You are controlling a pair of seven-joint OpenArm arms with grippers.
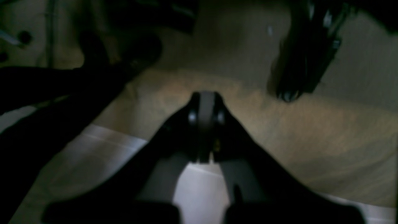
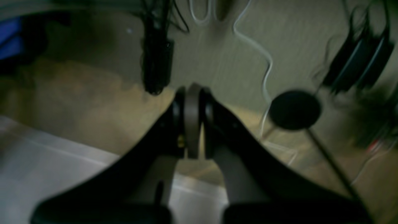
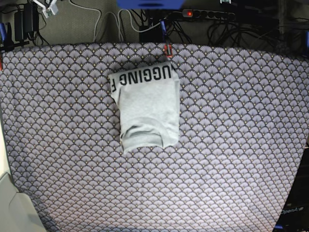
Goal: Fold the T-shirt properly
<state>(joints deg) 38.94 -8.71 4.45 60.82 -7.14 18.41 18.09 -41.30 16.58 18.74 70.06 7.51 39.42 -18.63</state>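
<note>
Base view: T-shirt lies folded on the tablecloth, both arms drawn clear of it.
Nearest the cameras, the left gripper has its jaws pressed together on nothing, and the right gripper is likewise closed and empty; both wrist views are dim and blurred, showing floor and cables rather than cloth. Farther off, the shirt sits a little above and left of the table's middle as a narrow upright bundle, sleeves tucked in, black lettering showing upside down along its far edge and the near end rolled under with a soft crease. By the look of it the folding is done or all but done; any further move would call for smoothing that lumpy near end and squaring the slightly skewed sides.
</note>
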